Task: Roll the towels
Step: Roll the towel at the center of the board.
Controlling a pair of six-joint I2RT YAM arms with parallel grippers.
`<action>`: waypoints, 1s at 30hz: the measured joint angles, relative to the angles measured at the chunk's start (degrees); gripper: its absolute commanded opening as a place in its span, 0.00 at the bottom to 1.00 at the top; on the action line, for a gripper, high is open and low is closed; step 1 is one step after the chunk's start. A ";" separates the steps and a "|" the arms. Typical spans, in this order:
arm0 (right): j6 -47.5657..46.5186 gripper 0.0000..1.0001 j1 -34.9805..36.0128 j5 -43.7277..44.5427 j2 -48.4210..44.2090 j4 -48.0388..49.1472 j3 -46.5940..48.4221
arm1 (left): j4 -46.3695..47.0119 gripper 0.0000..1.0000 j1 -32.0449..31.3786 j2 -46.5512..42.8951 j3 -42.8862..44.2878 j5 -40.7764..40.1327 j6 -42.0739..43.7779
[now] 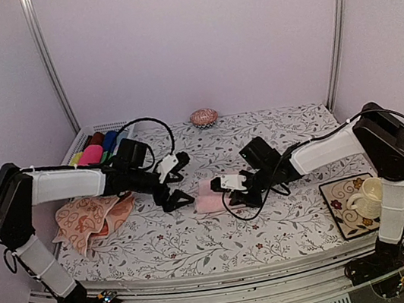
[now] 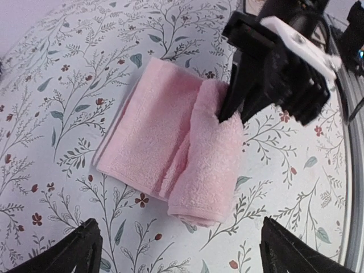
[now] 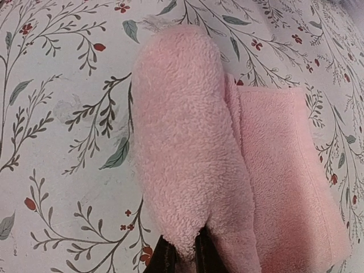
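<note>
Roughly halfway rolled, the pink towel (image 1: 211, 196) is lying on the table (image 1: 275, 224), one end curled up and the rest flat. The right gripper (image 1: 220, 185) is pinching the roll's end, while the left gripper (image 1: 178, 180) is hovering wide open nearby. The peach towel (image 1: 90, 219) is lying crumpled, not yet rolled.

One half rolled, one crumpled
The light pink towel (image 2: 170, 142) lies mid-way on the bench (image 1: 202, 247), one end rolled, the rest flat; the peach swirl-patterned towel (image 1: 86, 220) lies bunched at the left
</note>
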 measured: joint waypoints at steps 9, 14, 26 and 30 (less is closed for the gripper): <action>4.66 0.03 -3.26 -8.63 4.42 -8.87 7.89 | 11.08 0.92 -9.92 -1.38 -9.75 -10.40 9.70; 6.56 0.03 -4.42 -11.74 6.91 -12.74 11.76 | 14.38 0.88 -12.33 0.98 -9.68 -16.02 13.42; 7.67 0.04 -5.70 -15.06 8.68 -15.65 14.32 | 17.70 0.73 -15.02 6.08 -6.45 -22.69 18.84; 7.80 0.04 -5.95 -15.15 8.79 -16.00 14.60 | 16.74 0.62 -15.04 8.11 -4.72 -23.52 19.74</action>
